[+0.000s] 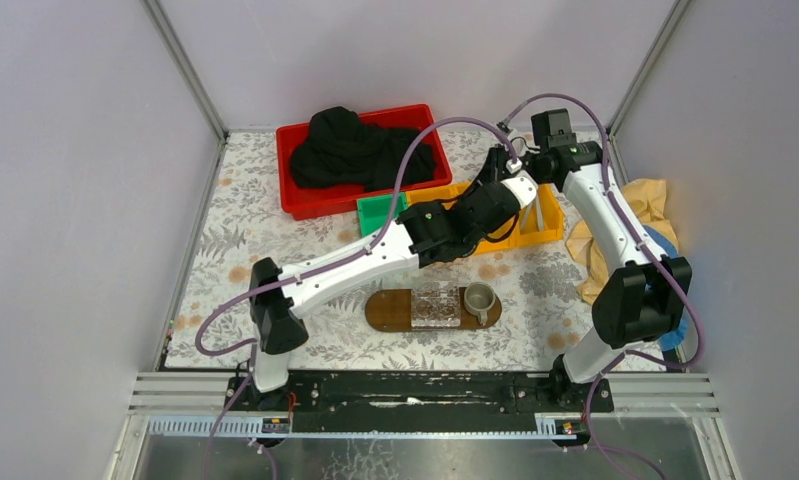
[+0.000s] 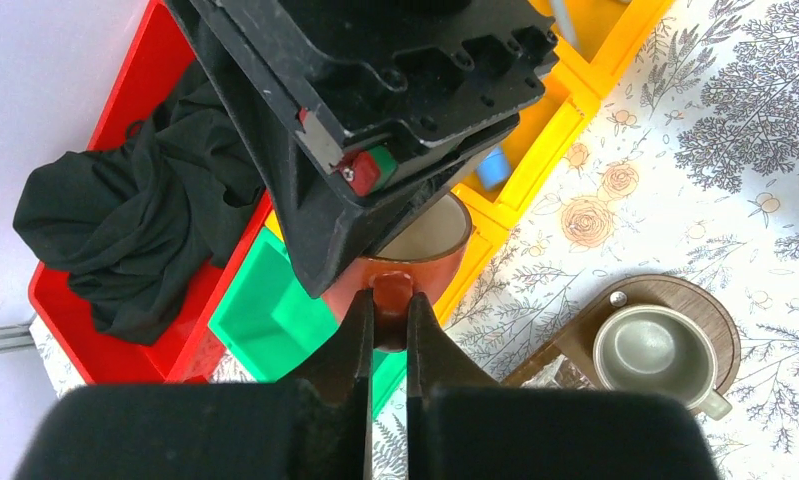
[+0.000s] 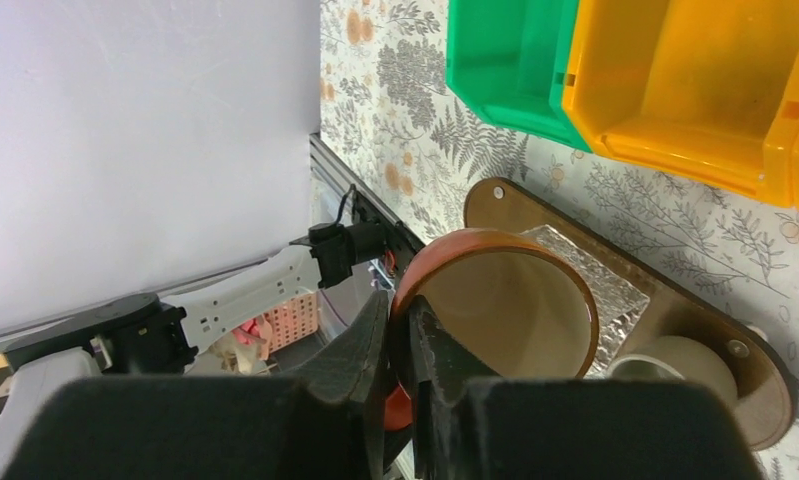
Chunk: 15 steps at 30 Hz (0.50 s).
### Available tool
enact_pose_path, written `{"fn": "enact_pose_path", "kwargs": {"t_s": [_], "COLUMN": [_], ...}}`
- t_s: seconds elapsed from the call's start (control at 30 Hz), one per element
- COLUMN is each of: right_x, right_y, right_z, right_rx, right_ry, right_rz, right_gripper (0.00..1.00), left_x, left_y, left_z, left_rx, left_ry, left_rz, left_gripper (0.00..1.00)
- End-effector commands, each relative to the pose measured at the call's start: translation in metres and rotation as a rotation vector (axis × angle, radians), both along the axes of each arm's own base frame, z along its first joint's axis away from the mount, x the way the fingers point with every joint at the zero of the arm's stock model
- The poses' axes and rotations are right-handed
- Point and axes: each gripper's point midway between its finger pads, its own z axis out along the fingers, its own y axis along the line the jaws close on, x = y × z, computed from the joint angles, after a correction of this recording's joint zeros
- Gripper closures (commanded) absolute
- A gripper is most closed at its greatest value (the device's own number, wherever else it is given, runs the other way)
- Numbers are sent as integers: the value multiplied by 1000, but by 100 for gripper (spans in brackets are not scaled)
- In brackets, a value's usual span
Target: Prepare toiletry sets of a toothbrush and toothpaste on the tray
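Both grippers hold one brown mug (image 2: 430,240) above the bins. My left gripper (image 2: 390,303) is shut on its handle. My right gripper (image 3: 403,322) is shut on its rim (image 3: 495,245). In the top view the two grippers meet, left (image 1: 497,195) and right (image 1: 503,168), and they hide the mug. The dark wooden tray (image 1: 385,310) lies in front and shows in both wrist views (image 2: 697,298) (image 3: 495,200). A thin grey stick (image 2: 565,22) and a blue piece (image 2: 490,168) lie in the yellow bins (image 1: 540,225); I cannot tell what they are. No toothbrush or toothpaste is on the tray.
A clear ribbed box (image 1: 437,303) and a grey-green mug (image 1: 480,298) stand on the tray. A red bin (image 1: 315,200) holds black cloth (image 1: 355,150). A green bin (image 1: 378,212) sits beside the yellow bins. Tan cloth (image 1: 645,205) lies at the right wall.
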Motion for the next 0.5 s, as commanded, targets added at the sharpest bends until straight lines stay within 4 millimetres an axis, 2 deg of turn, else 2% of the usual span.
{"fn": "enact_pose_path", "kwargs": {"t_s": [0.0,0.13,0.33,0.47], "right_x": [-14,-16,-28,-41], "right_y": [8,7,8,9], "right_z": [29,34,55,72], "right_rx": [129,161,266,320], "right_ry": [-12,-17,-38,-102], "right_rz": [51,56,117,181], "right_gripper": [78,60,41,39], "left_x": [8,2,-17,-37], "left_y": [2,6,24,46], "left_z": [23,33,39,54], "left_rx": [-73,-124,-229,-348], "left_ry": [-52,-69,-89,-129], "left_rz": [27,1,-50,-87], "left_gripper": [100,100,100,100]}}
